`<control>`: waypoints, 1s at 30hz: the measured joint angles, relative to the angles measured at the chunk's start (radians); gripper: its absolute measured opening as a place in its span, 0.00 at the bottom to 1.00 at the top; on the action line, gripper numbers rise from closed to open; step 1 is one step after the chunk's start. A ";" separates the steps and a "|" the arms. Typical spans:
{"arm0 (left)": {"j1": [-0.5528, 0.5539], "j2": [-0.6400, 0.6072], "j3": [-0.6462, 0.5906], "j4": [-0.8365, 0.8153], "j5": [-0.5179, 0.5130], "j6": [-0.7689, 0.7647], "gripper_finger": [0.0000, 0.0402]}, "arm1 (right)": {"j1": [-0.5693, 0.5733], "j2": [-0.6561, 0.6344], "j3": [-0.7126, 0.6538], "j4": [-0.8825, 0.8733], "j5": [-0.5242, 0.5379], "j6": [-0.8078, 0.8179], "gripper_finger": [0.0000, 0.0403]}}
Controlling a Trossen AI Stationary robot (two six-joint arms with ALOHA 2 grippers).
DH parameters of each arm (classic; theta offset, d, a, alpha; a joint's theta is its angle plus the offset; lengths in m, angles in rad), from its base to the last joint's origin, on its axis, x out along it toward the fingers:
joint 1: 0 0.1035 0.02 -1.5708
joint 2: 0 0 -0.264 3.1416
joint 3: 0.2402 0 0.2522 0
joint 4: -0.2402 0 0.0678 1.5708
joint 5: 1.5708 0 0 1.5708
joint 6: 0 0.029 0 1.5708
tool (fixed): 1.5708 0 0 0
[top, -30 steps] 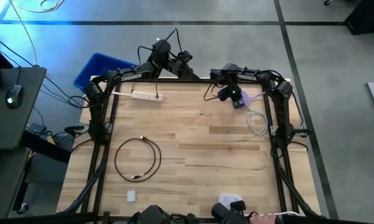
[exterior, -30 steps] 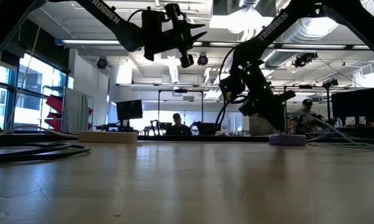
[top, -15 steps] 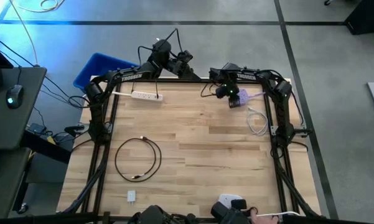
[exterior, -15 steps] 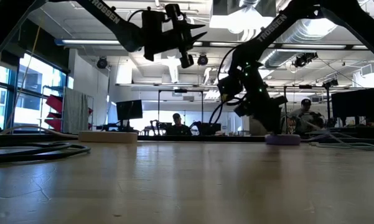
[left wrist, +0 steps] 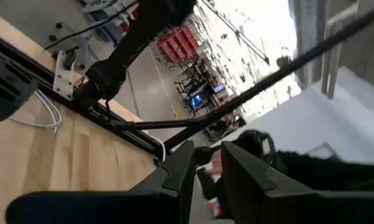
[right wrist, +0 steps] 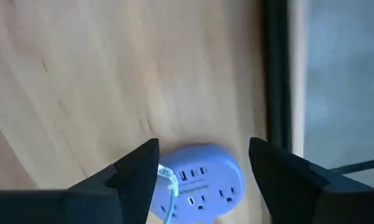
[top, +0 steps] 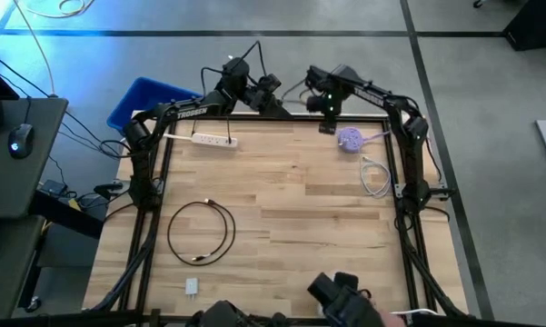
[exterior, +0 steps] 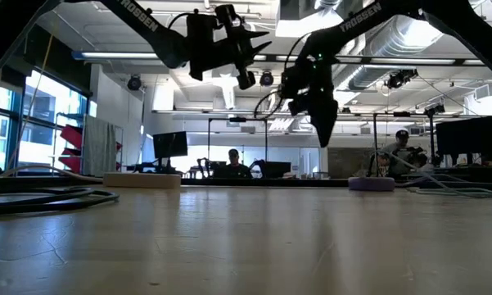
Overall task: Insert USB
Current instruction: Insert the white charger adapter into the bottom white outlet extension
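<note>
High view: we have lifted our right hand (top: pixel 325 111), fingers wide and empty, off the round lilac power hub (top: pixel 349 139), USB now plugged in.

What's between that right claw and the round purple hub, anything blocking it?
Nothing visible. The right gripper hangs open above the purple hub, with only table and cables around it. A thin white cable is plugged into the hub's face, the only thing near its ports. The left gripper waits high, away from it.
</note>
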 joint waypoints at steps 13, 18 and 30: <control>-0.127 -0.241 0.001 -0.489 -0.234 0.493 0.08 | 0.026 -0.350 -0.153 0.094 -0.277 0.165 0.50; -0.262 -0.387 0.000 -1.081 -0.751 0.872 0.01 | 0.105 -0.619 -0.396 0.232 -0.276 0.270 0.42; -0.773 -0.489 0.000 -1.765 -1.136 -0.009 0.02 | 0.495 -0.987 -0.754 0.386 -0.165 0.571 0.32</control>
